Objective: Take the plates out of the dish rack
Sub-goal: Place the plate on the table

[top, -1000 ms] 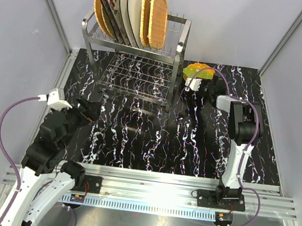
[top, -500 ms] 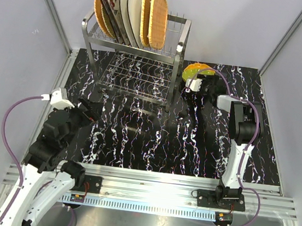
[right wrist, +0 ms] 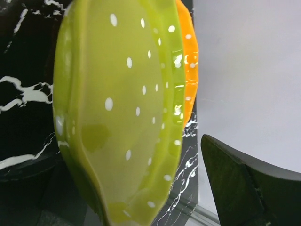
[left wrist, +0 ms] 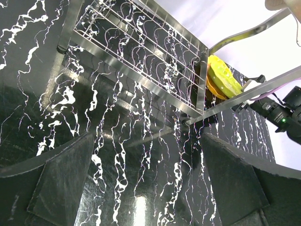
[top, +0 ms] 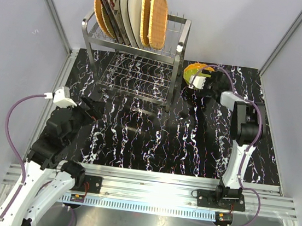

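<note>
Where it pinched before, right end effector now spread around green dotted plate, left end effector wide too.

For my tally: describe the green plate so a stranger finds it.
Find the steel dish rack at the table's back. Right of its right leg sits a small green dotted plate, atop an orange one; racked plates are wicker or cream.

Bright even light; glare on rail; close-up perhaps soft.
</note>
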You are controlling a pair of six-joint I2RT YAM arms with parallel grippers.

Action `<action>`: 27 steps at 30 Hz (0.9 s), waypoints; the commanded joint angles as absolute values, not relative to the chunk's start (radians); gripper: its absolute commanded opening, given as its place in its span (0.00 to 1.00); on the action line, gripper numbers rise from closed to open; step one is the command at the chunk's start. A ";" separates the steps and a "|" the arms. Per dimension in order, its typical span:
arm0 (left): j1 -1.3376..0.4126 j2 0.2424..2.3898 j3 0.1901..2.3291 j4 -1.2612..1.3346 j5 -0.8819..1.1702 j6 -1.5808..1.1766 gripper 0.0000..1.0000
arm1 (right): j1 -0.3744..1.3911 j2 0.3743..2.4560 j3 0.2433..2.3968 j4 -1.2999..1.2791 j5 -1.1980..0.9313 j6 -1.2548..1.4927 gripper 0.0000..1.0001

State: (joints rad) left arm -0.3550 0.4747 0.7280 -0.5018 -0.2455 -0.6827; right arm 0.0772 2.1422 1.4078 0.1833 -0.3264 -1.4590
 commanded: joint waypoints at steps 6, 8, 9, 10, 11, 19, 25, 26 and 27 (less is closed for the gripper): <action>-0.351 0.482 0.716 -0.423 -0.230 -0.699 0.99 | 0.063 2.086 1.589 -0.302 -0.324 -1.442 0.98; -0.351 0.480 0.715 -0.422 -0.227 -0.701 0.99 | 0.063 2.089 1.604 -0.356 -0.330 -1.433 0.99; -0.351 0.480 0.712 -0.422 -0.227 -0.703 0.99 | 0.061 2.091 1.612 -0.370 -0.333 -1.431 0.99; -0.351 0.482 0.712 -0.419 -0.226 -0.704 0.99 | 0.063 2.092 1.617 -0.380 -0.333 -1.427 0.99; -0.351 0.482 0.712 -0.420 -0.224 -0.704 0.99 | 0.061 2.094 1.618 -0.385 -0.333 -1.422 0.99; -0.351 0.482 0.707 -0.414 -0.222 -0.707 0.99 | 0.061 2.143 1.707 -0.434 -0.316 -1.279 0.98; -0.351 0.474 0.701 -0.420 -0.222 -0.713 0.99 | 0.061 2.190 1.795 -0.451 -0.304 -1.131 0.99; -0.351 0.471 0.701 -0.422 -0.221 -0.716 0.99 | 0.061 2.206 1.816 -0.445 -0.290 -1.108 0.98; -0.351 0.469 0.700 -0.422 -0.221 -0.716 0.99 | 0.063 2.213 1.830 -0.440 -0.281 -1.057 0.98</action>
